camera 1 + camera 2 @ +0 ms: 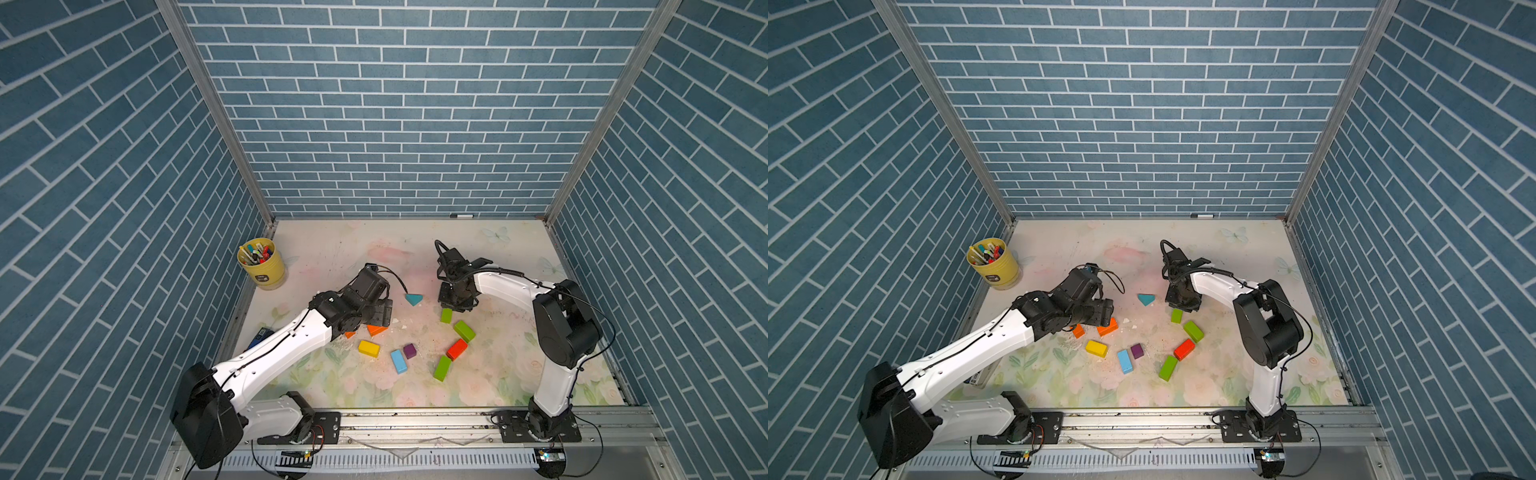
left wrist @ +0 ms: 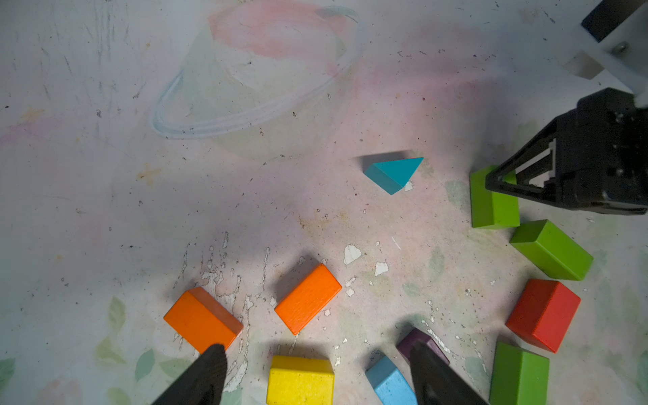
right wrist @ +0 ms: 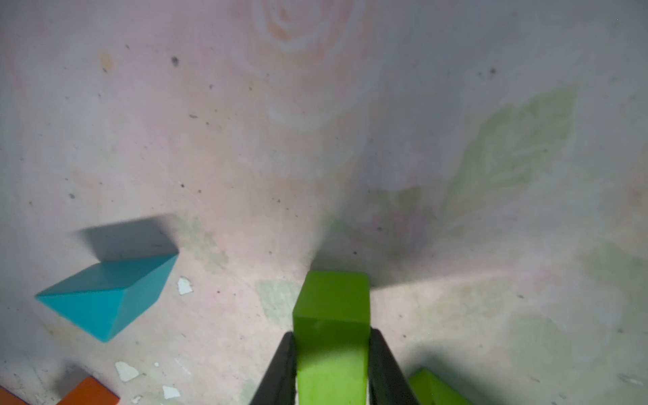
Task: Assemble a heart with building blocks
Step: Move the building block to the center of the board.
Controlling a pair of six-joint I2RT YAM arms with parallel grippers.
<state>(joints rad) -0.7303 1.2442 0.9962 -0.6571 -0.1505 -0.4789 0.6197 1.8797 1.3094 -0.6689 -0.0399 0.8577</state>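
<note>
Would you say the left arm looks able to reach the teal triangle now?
Probably yes: the teal triangle lies on its own, close to the open left pincer, with nothing standing between them.

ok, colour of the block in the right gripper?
Green brick in the right gripper; clearest in the right wrist view.

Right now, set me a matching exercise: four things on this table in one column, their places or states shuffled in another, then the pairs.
1 teal triangular block
2 yellow cup of marker pens
3 small purple cube
4 farthest green brick

A clamped in the right gripper
B next to the light-blue brick
C lying alone, touching nothing
D by the left wall

Pairs: 1-C, 2-D, 3-B, 4-A
</note>
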